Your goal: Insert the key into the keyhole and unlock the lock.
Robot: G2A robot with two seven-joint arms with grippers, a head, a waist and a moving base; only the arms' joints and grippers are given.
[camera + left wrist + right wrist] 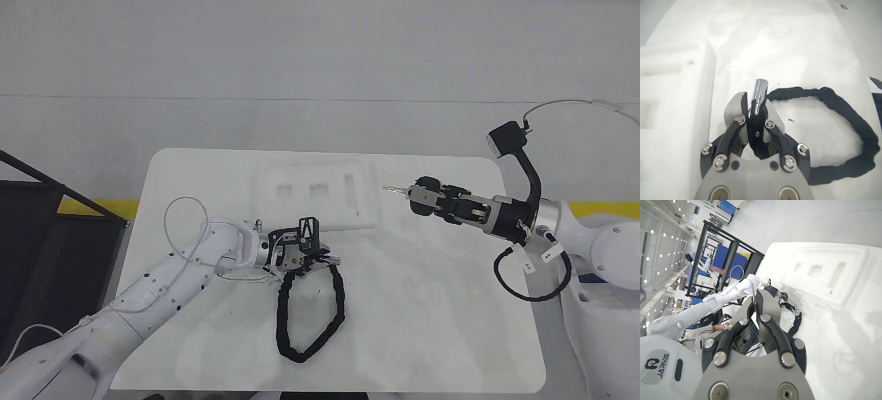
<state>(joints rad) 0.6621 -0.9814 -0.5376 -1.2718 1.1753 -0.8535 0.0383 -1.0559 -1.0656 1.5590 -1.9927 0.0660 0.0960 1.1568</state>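
Note:
The lock is a black cloth-covered chain point(312, 312) lying in a loop on the white table point(450, 320), with a chrome cylinder point(761, 90) at one end. My left gripper point(755, 98) is shut on the black lock body just behind that cylinder, near the table's middle point(300, 250). The cylinder pokes out past the fingertips, toward the right arm. My right gripper point(415, 196) hovers to the right of it, shut on the key point(394, 188). The key's thin metal blade point(753, 290) sticks out between the pads. A clear gap separates key and cylinder.
A white foam tray point(315, 190) with rectangular cut-outs lies at the back of the table, close beside the left gripper. A dark metal frame point(40, 180) stands off the table's left side. Bare table surface point(450, 320) spreads at the front right.

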